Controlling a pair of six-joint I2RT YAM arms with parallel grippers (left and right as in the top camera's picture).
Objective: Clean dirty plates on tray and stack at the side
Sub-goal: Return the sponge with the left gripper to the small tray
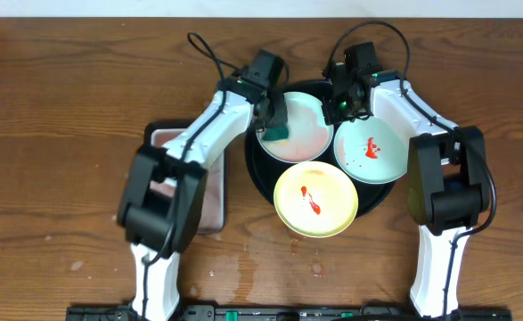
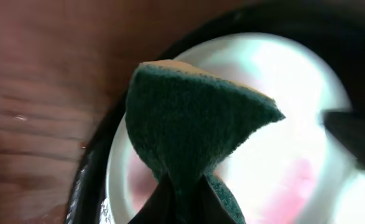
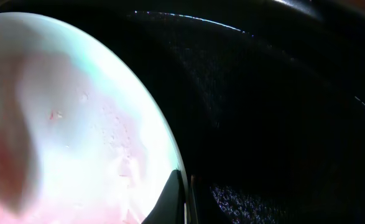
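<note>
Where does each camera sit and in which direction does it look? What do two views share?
Overhead: above the table, facing down; left arm, right arm, tray.
Left wrist: on the left arm, facing along the left claw, which pinches a green sponge over the smeared mint plate.
Right wrist: on the right arm, low; right claw tips at that plate's rim.
Both wrist views share that plate.
</note>
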